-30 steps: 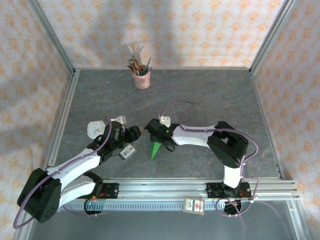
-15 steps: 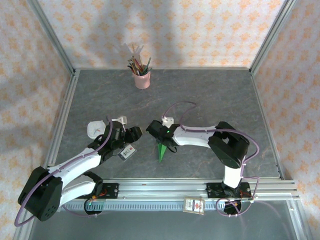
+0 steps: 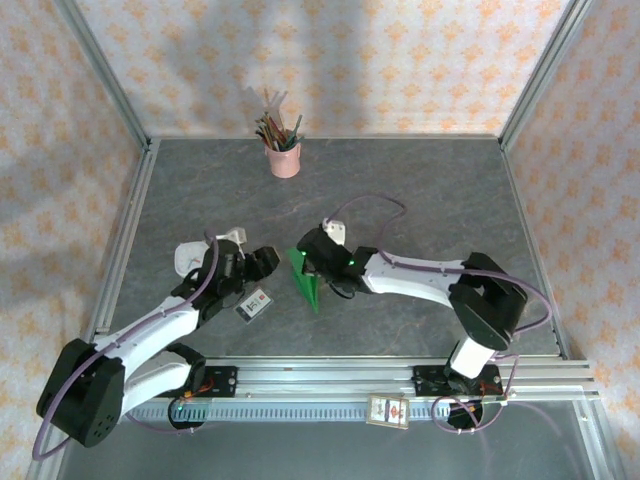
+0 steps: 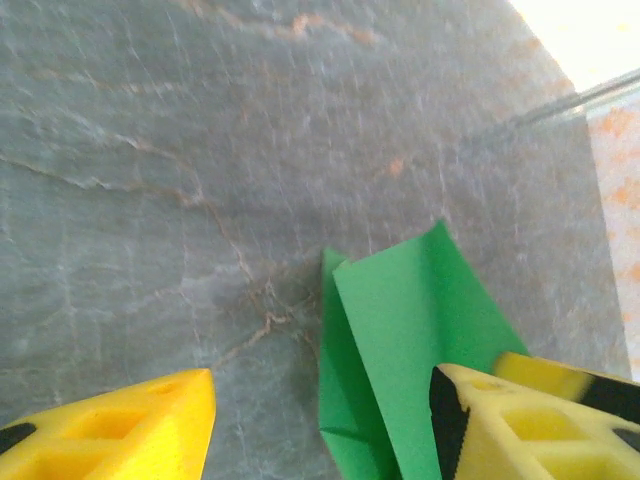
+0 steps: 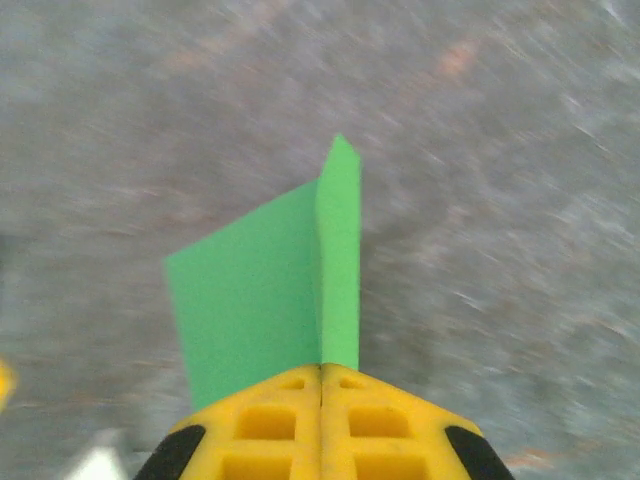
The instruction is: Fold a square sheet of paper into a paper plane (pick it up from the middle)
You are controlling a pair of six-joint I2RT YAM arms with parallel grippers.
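This is looking like a test cell in a robotics lab. A left arm (image 3: 150,325) and a right arm (image 3: 420,283), white and black, are sitting bolted to an aluminium rail (image 3: 330,378) at the near edge of a grey stone-patterned tabletop (image 3: 420,190). Metal frame posts (image 3: 100,70) and flat walls (image 3: 380,60) with an orange flower pattern are closing it in on three sides. Purple cables (image 3: 375,205) are running along the arms. Well beyond the right gripper (image 3: 305,265), a pink cup (image 3: 284,160) of sticks is standing.

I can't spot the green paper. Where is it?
In the top view the green paper sits near the middle of the table, pinched by the shut right gripper, with the left gripper close on its left.
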